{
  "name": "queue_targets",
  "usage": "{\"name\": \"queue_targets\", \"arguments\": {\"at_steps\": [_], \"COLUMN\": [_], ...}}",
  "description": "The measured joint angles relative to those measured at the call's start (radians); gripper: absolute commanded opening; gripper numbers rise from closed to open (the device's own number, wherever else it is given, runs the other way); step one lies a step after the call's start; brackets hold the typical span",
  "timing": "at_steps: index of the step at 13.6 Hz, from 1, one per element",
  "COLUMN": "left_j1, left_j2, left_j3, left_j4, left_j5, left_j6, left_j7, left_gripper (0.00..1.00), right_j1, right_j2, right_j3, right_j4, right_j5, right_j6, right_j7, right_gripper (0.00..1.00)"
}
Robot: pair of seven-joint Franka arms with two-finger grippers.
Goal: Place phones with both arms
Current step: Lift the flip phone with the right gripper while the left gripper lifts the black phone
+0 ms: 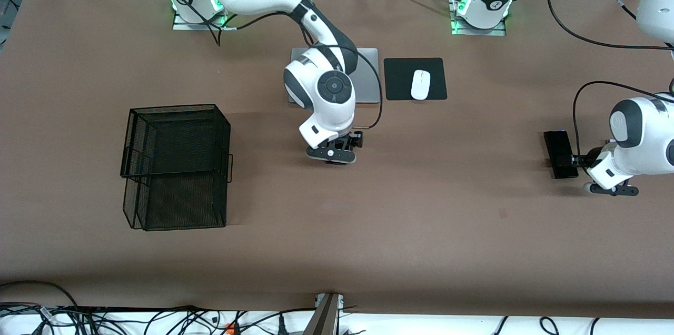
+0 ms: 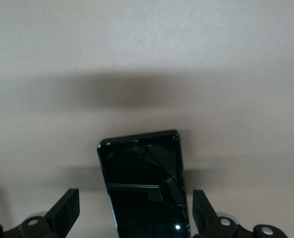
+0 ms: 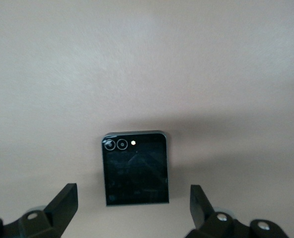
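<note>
My right gripper [image 1: 345, 145] hangs open over the middle of the table. In the right wrist view its fingers [image 3: 62, 206] stand wide on either side of the small near-square black phone [image 3: 135, 168], which lies flat on the table; the gripper [image 3: 132, 208] does not touch it. The arm hides that phone in the front view. My left gripper [image 1: 582, 158] is open over the long slim black phone [image 1: 561, 154] at the left arm's end of the table. That phone [image 2: 144, 183] lies flat between the open fingers [image 2: 65, 213] of the left gripper [image 2: 134, 218]. The lilac-white phone is barely in view at the lower left edge of the left wrist view.
A black wire-mesh basket [image 1: 176, 166] stands toward the right arm's end of the table. A grey laptop [image 1: 368, 82] lies partly under the right arm, farther from the front camera. Beside it a white mouse [image 1: 420, 84] sits on a black pad [image 1: 400, 79].
</note>
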Motion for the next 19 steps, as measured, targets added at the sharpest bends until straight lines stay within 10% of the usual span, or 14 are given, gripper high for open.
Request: {"name": "queue_targets", "arguments": {"at_steps": [6, 8, 10, 16, 18, 19], "left_j1": [0.027, 0.035, 0.039, 0.034, 0.017, 0.007], "left_j2": [0.009, 0.026, 0.022, 0.003, -0.038, -0.059], "left_j3": [-0.001, -0.001, -0.001, -0.036, -0.066, -0.085], "left_j4": [-0.045, -0.048, -0.046, -0.015, 0.049, 0.091], "left_j5": [-0.072, -0.072, -0.072, -0.073, -0.073, -0.073], "left_j6": [0.012, 0.022, 0.022, -0.052, -0.197, -0.285], "left_j7": [-0.001, -0.002, -0.016, -0.058, -0.081, -0.101], "left_gripper": [1.0, 0.52, 0.28, 0.28, 0.28, 0.28], "right_j1": [0.022, 0.029, 0.037, 0.039, 0.034, 0.034], "right_j2": [0.068, 0.071, 0.071, 0.071, 0.071, 0.071], "right_j3": [0.0, -0.001, -0.001, -0.008, -0.014, -0.014], "right_j4": [-0.038, -0.042, -0.043, -0.052, -0.053, -0.053], "right_j5": [-0.009, -0.011, -0.012, -0.012, -0.012, -0.012], "right_j6": [0.128, 0.131, 0.131, 0.131, 0.133, 0.136], "right_j7": [0.0, 0.0, 0.0, 0.007, 0.015, 0.016], "right_gripper": [1.0, 1.0, 1.0, 0.98, 0.25, 0.15]}}
